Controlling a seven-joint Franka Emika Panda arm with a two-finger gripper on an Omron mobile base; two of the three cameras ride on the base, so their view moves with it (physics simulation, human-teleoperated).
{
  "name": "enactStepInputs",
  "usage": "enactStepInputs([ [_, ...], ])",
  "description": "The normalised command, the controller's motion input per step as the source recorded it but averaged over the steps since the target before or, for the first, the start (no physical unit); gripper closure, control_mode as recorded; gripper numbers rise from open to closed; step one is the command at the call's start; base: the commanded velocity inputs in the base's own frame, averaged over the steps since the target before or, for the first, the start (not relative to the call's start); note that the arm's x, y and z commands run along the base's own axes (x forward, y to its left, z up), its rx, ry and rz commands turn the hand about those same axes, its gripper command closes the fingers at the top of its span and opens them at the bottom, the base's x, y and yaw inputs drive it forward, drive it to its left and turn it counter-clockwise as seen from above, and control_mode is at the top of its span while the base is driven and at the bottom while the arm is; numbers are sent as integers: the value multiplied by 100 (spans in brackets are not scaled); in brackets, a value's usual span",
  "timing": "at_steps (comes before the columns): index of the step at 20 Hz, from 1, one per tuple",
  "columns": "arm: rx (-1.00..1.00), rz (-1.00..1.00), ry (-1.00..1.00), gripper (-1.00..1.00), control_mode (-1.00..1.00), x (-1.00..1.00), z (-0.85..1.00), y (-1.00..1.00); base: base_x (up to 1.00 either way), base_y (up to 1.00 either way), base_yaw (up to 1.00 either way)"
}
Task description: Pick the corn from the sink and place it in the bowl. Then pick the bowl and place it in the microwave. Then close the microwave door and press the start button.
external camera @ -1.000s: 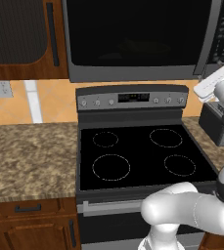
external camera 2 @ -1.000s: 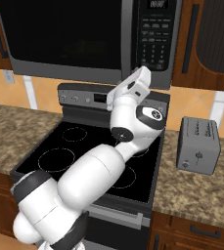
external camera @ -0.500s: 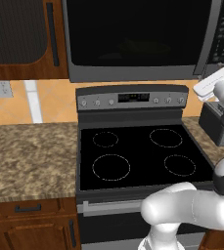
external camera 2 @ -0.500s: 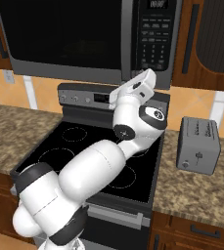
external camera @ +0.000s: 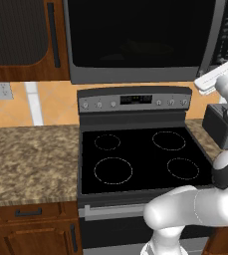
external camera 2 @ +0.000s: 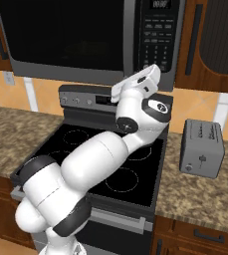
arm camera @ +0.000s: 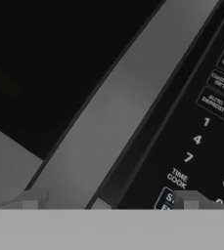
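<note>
Microwave: dark glass door shut, brushed grey frame, glossy black keypad. Jaws close to keypad, spread unclear.

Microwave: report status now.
Gripper close at the microwave front, state unclear. Microwave door shut. Button panel right ahead, start button by a fingertip. Nothing in the way.

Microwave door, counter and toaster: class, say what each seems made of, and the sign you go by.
Microwave door: dark glass in a brushed grey metal-looking frame, faintly see-through.
Counter: speckled brown stone, probably granite, by its mottled grain.
Toaster: matte grey metal, judging by its even sheen; painted plastic is possible.
</note>
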Motion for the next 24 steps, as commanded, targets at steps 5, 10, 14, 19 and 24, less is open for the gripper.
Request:
enactStepInputs([
  [5, 0, 23, 0, -100, -100, 0, 1, -50, 0, 0, 0],
  [10, 0, 26, 0, -100, -100, 3, 0, -58, 0, 0, 0],
  [14, 0, 35, 2, -100, -100, 23, 0, -63, 0, 0, 0],
  [19, 0, 39, 0, -100, -100, 10, 0, -68, 0, 0, 0],
  [24, -7, 40, -2, -100, -100, -1, 0, -70, 0, 0, 0],
])
